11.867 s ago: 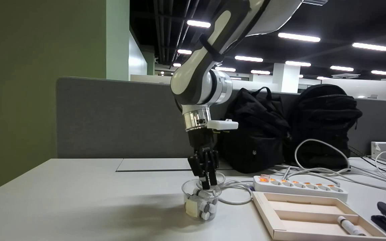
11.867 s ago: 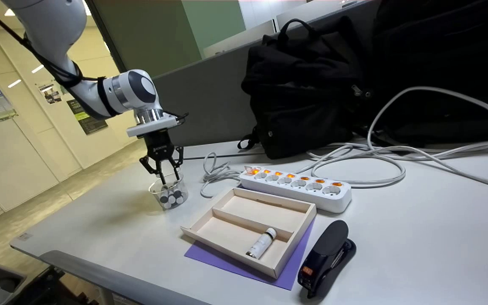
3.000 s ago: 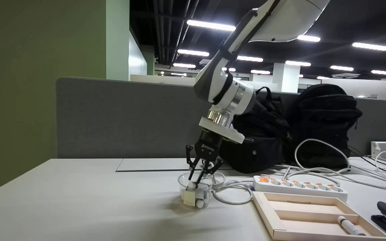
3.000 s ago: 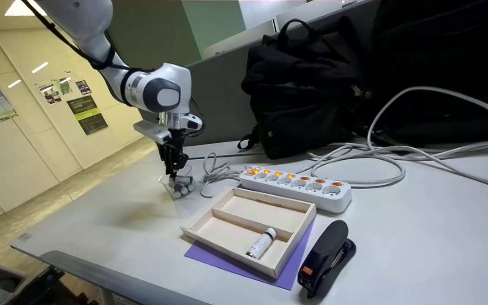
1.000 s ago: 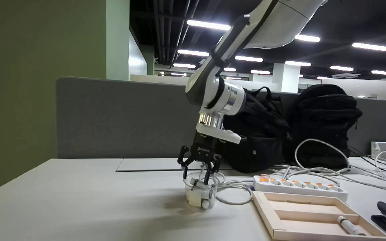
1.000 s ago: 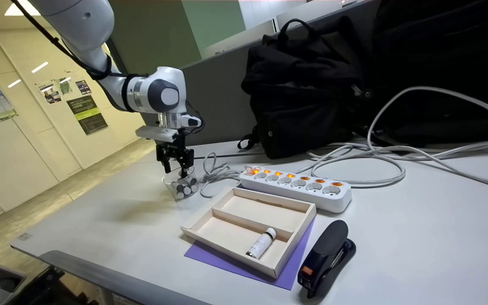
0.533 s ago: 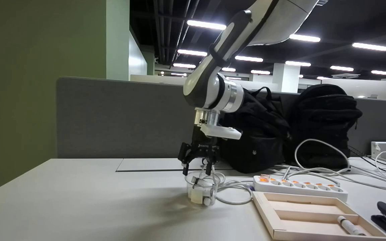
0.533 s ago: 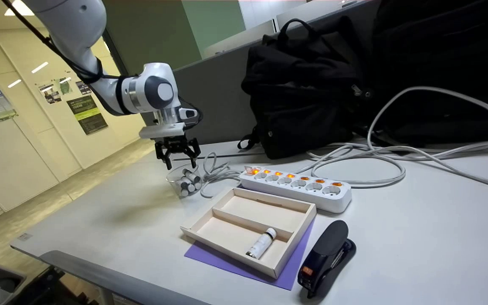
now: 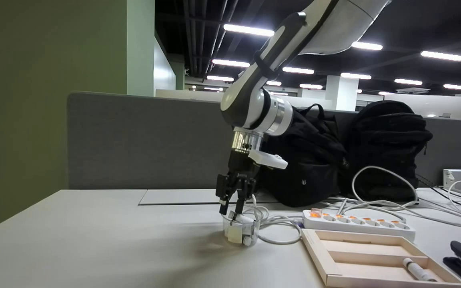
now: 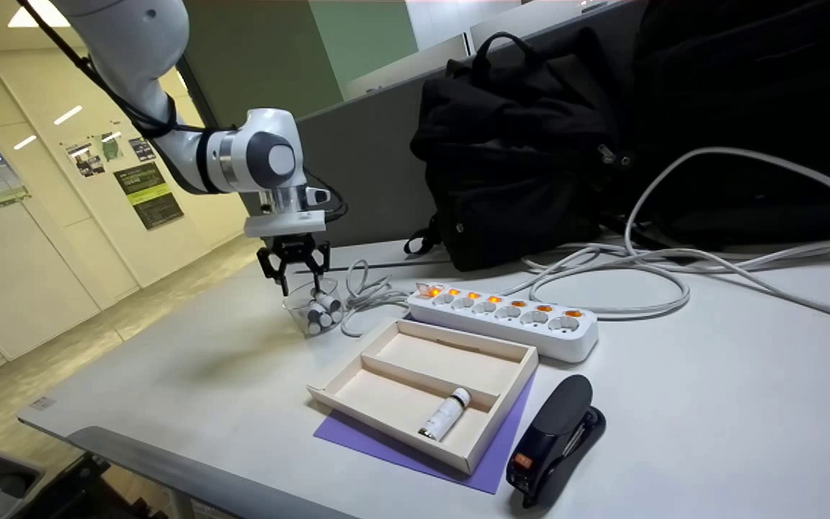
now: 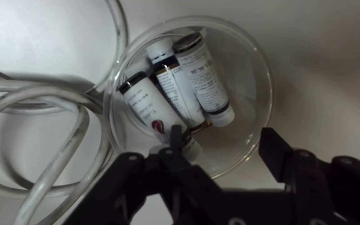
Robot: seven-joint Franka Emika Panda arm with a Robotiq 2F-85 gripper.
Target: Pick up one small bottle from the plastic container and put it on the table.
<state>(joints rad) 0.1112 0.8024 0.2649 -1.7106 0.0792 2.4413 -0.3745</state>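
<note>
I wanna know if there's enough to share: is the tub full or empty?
In between: the wrist view shows at least three bottles in the tub, with bare space beside them.

Arm point(image 9: 250, 104) bent, angled down from above; wrist point(image 9: 247, 140) near upright; fingers point(image 11: 275, 156) pointing downward, spread apart.

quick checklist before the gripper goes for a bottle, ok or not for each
1. Gripper open: ok, jaws apart.
2. Bottles in the plastic container: ok, at least three show.
3. Container upright on the table: ok.
4. Fingers straddling one bottle: not ok; in the wrist view one overlaps the red-marked bottle, the other the container's rim.
5. Fingers clear of bottles: cannot tell; contact is hidden.
6. Cable clear of the container: cannot tell; it lies close beside.
</note>
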